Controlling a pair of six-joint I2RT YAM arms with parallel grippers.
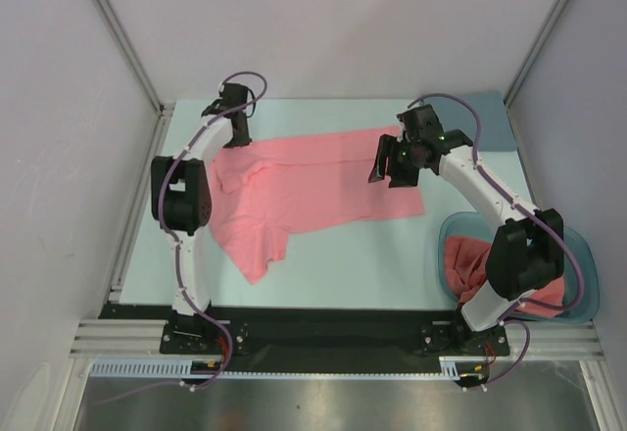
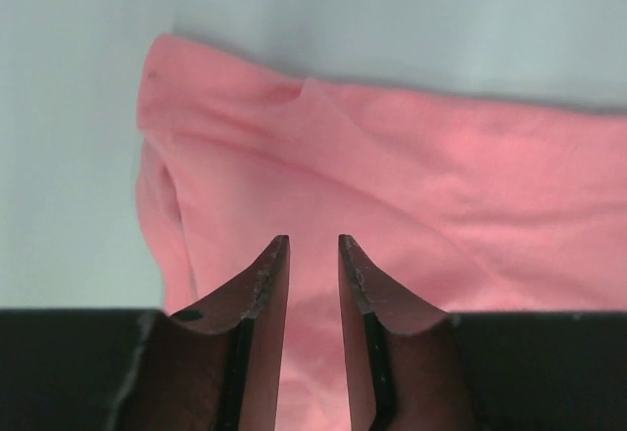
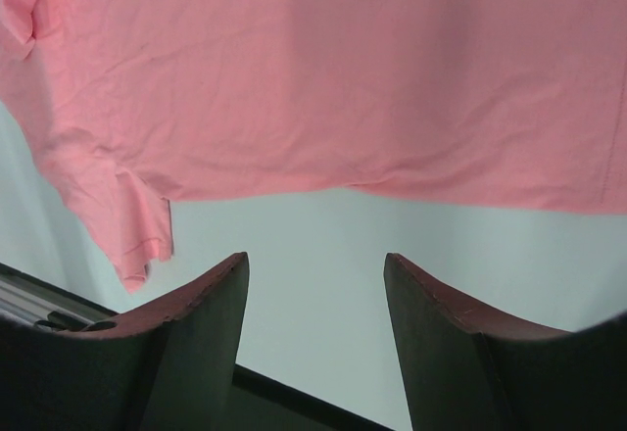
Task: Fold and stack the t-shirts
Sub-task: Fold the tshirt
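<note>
**1 shirt spread crosswise, a gripper at each end**

The t-shirt (image 1: pixel 313 181) lies flat on the table (image 1: pixel 372 255), its long axis running left to right between the 2 arms, with a sleeve trailing toward the near edge on the left. The left gripper (image 2: pixel 313 240) stands over the far left corner, jaws parted by a narrow slit with nothing pinched in it. The right gripper (image 3: pixel 315 260) hovers at the right end, jaws wide and empty. Only the left gripper has fabric right under its tips, so I judge the next grab falls to it alone.

Only the top view shows the whole layout and the 2nd t-shirt (image 1: pixel 468 260) crumpled in the tub (image 1: pixel 578 255). The left wrist view shows rumpled fabric directly under the tips. The right wrist view shows bare table between the fingers, with the shirt's edge just ahead of them
</note>
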